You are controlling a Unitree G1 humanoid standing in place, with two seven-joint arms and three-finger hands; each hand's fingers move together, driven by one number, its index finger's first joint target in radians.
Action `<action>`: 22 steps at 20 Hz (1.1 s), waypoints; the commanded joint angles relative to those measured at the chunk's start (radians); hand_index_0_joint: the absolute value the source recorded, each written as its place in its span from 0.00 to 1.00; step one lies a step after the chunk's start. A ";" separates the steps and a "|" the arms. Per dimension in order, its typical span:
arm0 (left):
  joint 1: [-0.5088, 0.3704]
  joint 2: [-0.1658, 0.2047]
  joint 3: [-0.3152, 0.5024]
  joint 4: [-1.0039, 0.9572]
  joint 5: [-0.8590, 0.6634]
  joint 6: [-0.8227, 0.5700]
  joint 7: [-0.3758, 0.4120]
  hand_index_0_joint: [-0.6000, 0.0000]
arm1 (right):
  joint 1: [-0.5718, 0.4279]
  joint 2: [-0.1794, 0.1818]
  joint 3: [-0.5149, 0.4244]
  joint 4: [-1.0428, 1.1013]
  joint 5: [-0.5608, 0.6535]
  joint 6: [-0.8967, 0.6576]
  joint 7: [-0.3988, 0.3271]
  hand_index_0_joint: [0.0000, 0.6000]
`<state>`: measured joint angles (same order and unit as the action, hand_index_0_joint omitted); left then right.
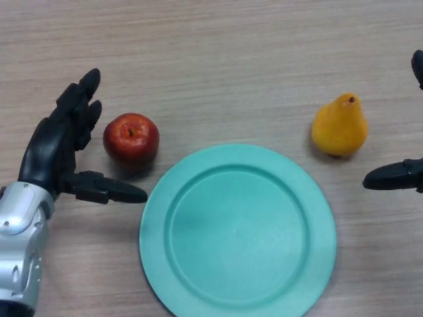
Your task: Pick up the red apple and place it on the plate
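Two fruits on the worktop, none on the plate [158, 264] yet. Red apple [131, 138] sits on the wood just left of the plate's far-left rim. My left hand [56, 148] brackets it, released, fingers straight on its left, thumb reaching under its near side, no contact I can confirm. Right hand [396, 176] at right edge, fingers straight, idle near the yellow pear [340, 125]. Grasp, lift, placement all remain.
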<state>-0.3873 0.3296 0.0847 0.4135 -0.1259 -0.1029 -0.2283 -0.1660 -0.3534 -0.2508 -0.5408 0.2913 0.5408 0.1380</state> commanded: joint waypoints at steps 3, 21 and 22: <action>-0.154 0.017 0.034 0.128 -0.022 -0.218 -0.001 1.00 | -0.032 -0.059 -0.071 -0.035 0.013 -0.156 -0.010 0.00; -0.199 0.018 0.008 0.249 0.224 -0.349 0.249 0.00 | -0.035 -0.069 -0.111 -0.095 0.091 -0.147 -0.043 0.00; -0.186 0.020 0.012 0.213 0.214 -0.331 0.248 0.00 | -0.033 -0.069 -0.110 -0.093 0.093 -0.147 -0.043 0.00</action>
<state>-0.5050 0.3015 0.0249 0.6046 0.1217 -0.3047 -0.0415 -0.1674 -0.3781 -0.2881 -0.5887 0.3570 0.5403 0.1116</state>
